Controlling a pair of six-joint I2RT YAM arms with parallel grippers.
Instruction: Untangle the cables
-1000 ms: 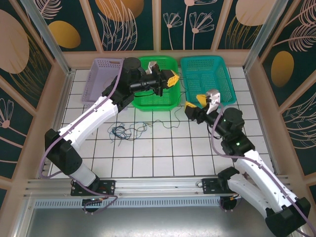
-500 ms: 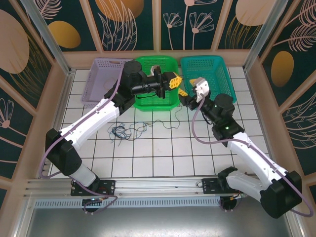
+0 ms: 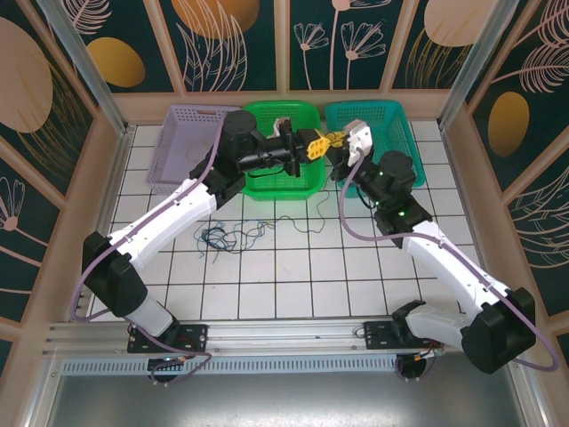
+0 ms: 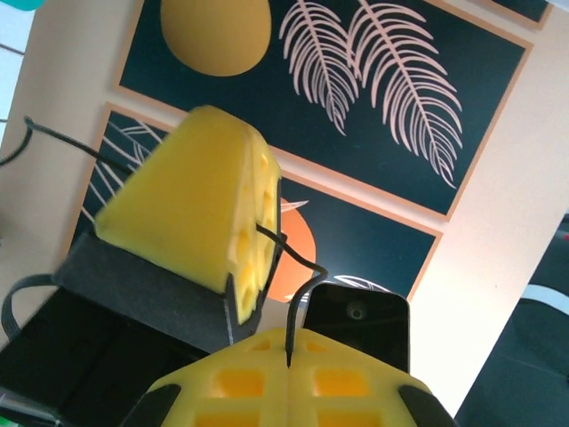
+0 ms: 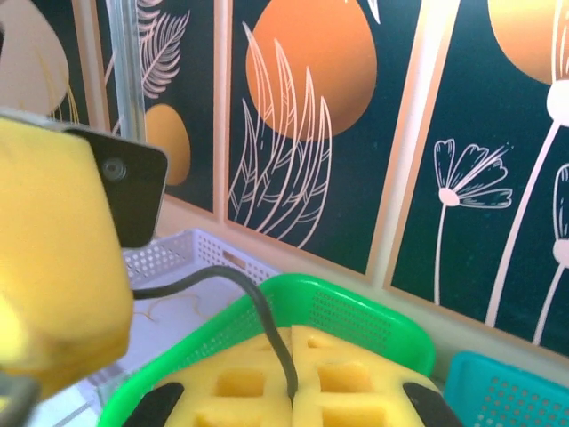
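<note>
My two grippers meet nose to nose above the green basket (image 3: 283,189). The left gripper (image 3: 310,145) has its yellow pads (image 4: 240,382) pressed together on a thin black cable (image 4: 302,280). That cable runs across to the right gripper (image 3: 333,140), which is also shut on it. In the right wrist view the black cable (image 5: 267,320) arches down into the right gripper (image 5: 292,336). Its loose end hangs to the table (image 3: 313,206). A small tangle of dark blue and green cables (image 3: 222,238) lies on the white tiles, left of centre.
A purple basket (image 3: 182,142) stands at the back left with a thin tan wire (image 5: 169,307) inside it. A teal basket (image 3: 384,142) stands at the back right. Wooden walls enclose the table (image 3: 356,276) on three sides.
The right arm has moved back and slightly up to the left gripper, and its jaws have shut on the black cable. The left gripper has shifted slightly right.
</note>
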